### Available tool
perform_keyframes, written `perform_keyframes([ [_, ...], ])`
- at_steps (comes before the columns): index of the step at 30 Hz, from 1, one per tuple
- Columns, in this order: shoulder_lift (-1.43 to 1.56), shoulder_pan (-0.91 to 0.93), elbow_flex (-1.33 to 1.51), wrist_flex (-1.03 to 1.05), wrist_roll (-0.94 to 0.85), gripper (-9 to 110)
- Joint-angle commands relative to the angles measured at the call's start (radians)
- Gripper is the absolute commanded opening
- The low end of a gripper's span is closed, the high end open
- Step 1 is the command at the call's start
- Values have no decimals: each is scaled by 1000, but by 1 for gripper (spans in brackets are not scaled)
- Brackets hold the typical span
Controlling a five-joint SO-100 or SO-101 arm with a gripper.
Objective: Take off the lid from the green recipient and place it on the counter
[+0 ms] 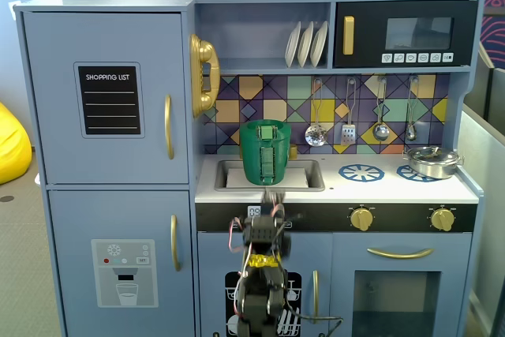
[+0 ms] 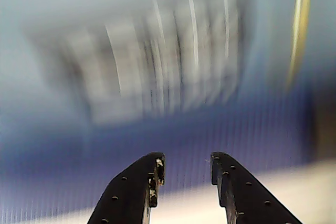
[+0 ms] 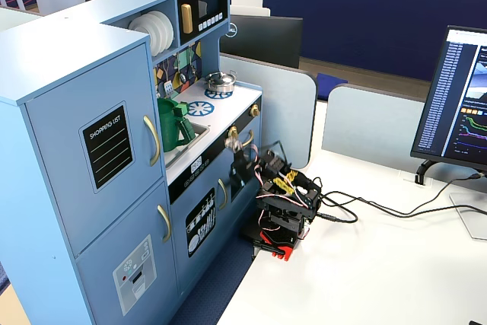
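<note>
the green recipient point(image 1: 265, 152) stands in the sink of the counter point(image 1: 387, 187), at 12 o'clock from the hand point(image 2: 185, 169). the lid point(image 1: 265, 123) sits on top. the hand is narrowly open and empty, low before the cabinet, probably only starting.

mid-frame, a tall dark-green plastic container point(image 1: 265, 152) with a ribbed front handle stands upright in the rectangular sink point(image 1: 304, 181) of the white counter point(image 1: 394, 188). a small steel pot point(image 1: 432, 162) sits at the right on a printed blue burner ring. the black arm's gripper point(image 1: 273, 197) blurs below the counter's front edge, bottom centre.
</note>
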Motion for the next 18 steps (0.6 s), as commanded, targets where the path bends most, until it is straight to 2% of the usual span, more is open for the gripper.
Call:
perform_keyframes([
  [1,-149,17,-356,-172,-114,1],
  [7,-334,-3,-650,-353,-83,20],
  [11,-430,2,-724,-528,-95,30],
  [18,-512,9,-747,-689,-107,37],
])
